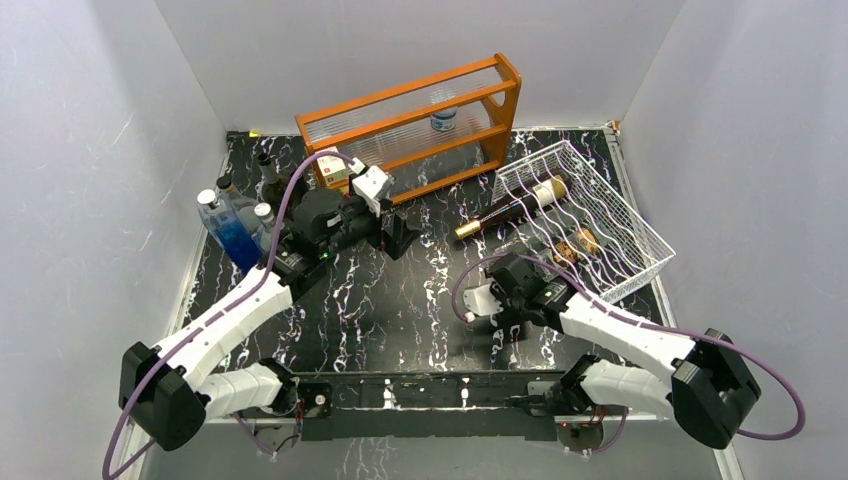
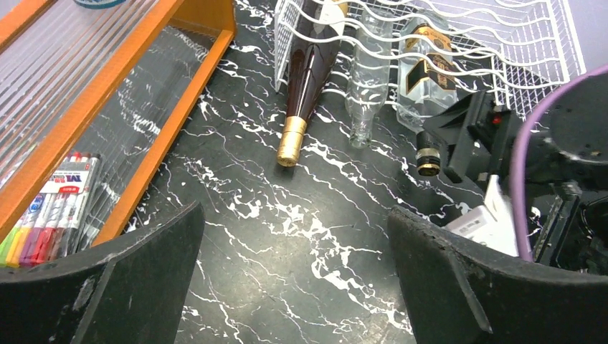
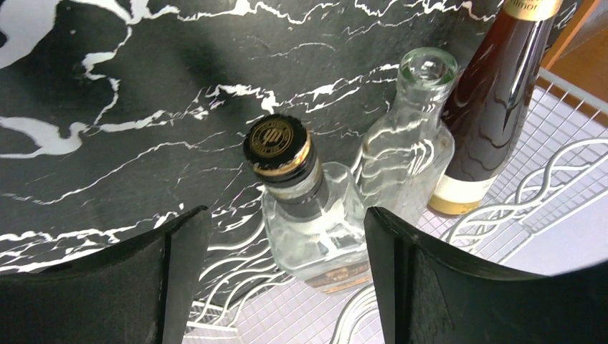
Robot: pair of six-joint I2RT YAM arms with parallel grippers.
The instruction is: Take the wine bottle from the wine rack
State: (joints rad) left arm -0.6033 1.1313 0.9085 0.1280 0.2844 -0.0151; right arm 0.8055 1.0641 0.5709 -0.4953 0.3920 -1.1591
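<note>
The wine bottle point(image 1: 505, 212), dark with a gold foil neck, lies in the white wire wine rack point(image 1: 620, 200) with its neck poking out over the table; it also shows in both wrist views point(image 2: 308, 72) point(image 3: 495, 100). Beside it lie a clear empty bottle point(image 3: 412, 136) and a square clear bottle with a black and gold cap point(image 3: 276, 147). My right gripper point(image 3: 283, 215) is open, with one finger on each side of the square bottle's shoulder and a gap left of it. My left gripper point(image 2: 297, 272) hangs open over bare table, short of the wine bottle's neck.
An orange wooden shelf point(image 1: 420, 120) with clear ribbed panels stands at the back, a small jar point(image 1: 444, 118) inside it. Blue and clear bottles point(image 1: 235, 235) stand at the left. A pack of markers point(image 2: 50, 208) lies by the shelf. White walls enclose the table.
</note>
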